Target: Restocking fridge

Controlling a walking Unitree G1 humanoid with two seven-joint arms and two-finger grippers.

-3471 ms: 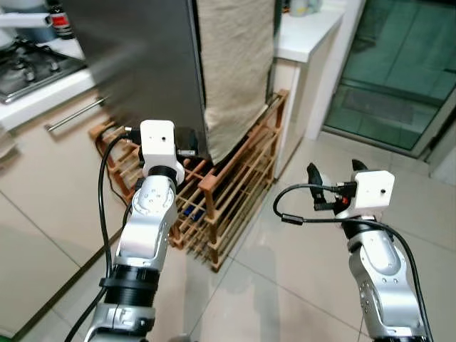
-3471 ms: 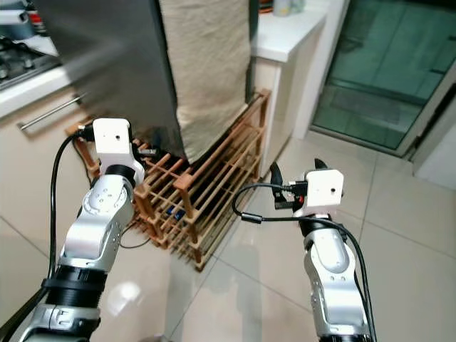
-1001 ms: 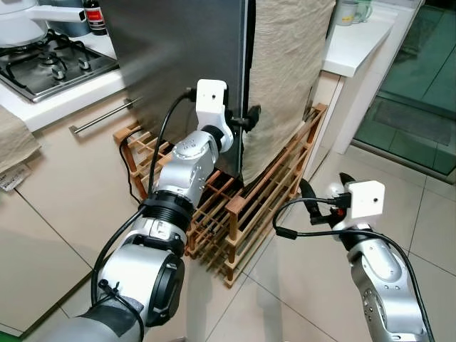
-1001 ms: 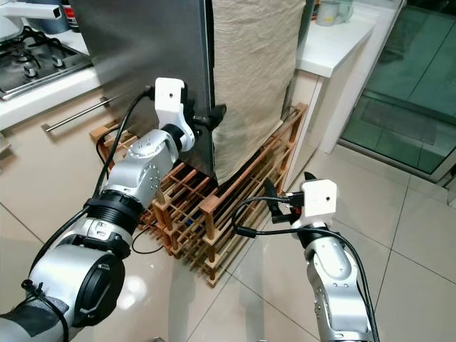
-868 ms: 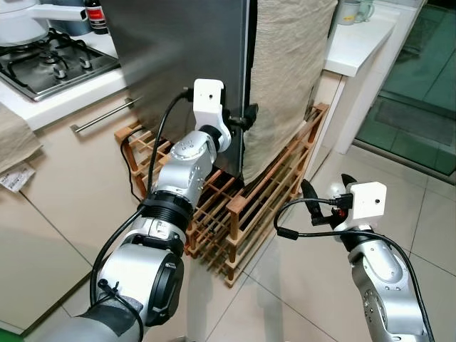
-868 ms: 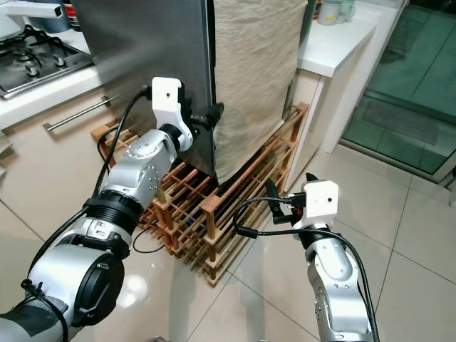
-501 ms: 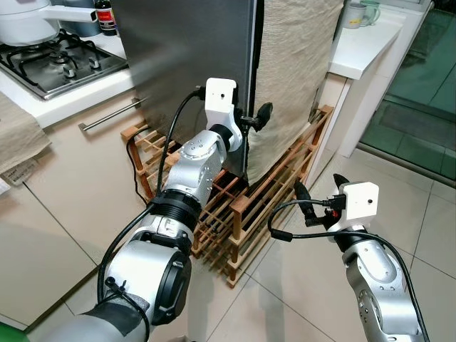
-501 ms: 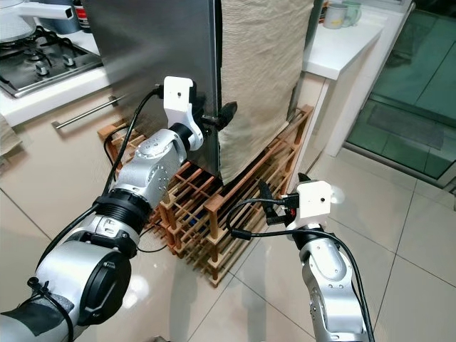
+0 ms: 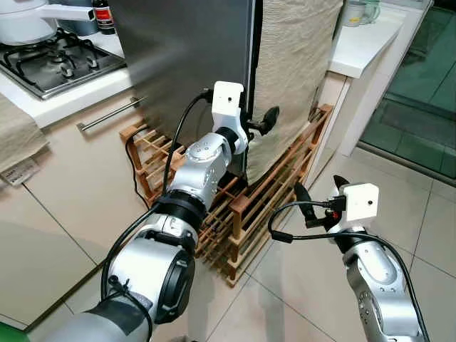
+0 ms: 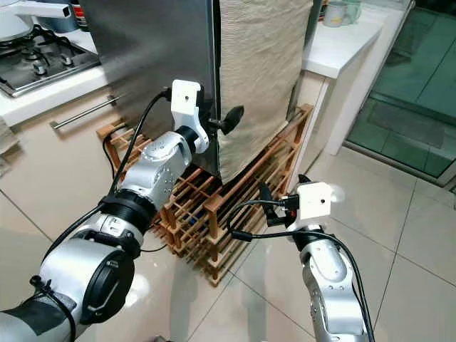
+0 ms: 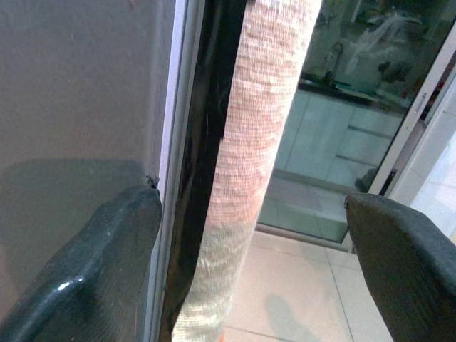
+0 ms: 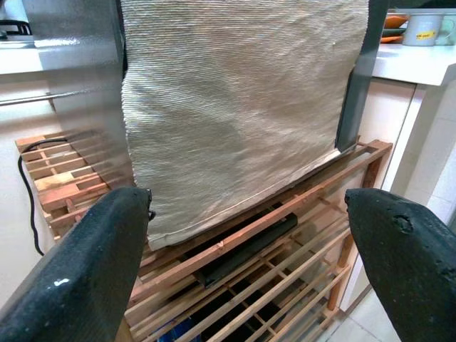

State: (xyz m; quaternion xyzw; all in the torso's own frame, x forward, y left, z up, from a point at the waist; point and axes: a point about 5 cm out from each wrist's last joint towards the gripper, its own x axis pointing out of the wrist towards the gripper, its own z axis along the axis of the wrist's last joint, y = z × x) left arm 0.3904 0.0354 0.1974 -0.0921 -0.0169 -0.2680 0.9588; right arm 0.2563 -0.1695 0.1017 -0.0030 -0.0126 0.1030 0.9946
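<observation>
1. We found the fridge (image 9: 192, 50) shut, a beige cloth (image 9: 296, 64) draped over its side, a wooden rack (image 9: 271, 192) beneath.
2. Our left gripper (image 9: 258, 122) straddled the door's edge, fingers (image 11: 107, 263) apart.
3. Our right gripper (image 9: 317, 199) hovered over the floor, fingers spread, empty.
4. The rack held something dark (image 12: 246, 246) we could not identify.

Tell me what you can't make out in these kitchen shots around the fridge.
- Fridge interior: door shut, and its side is draped by the beige cloth.
- Fridge top: cut off by the upper edge in both eye views.
- Dark item on the wooden rack: shaded under the cloth in the right wrist view, unidentifiable.
- Left tool at the fridge's edge: whether its far finger touches the cloth is unclear.
- Mugs on the counter: too small for detail.
</observation>
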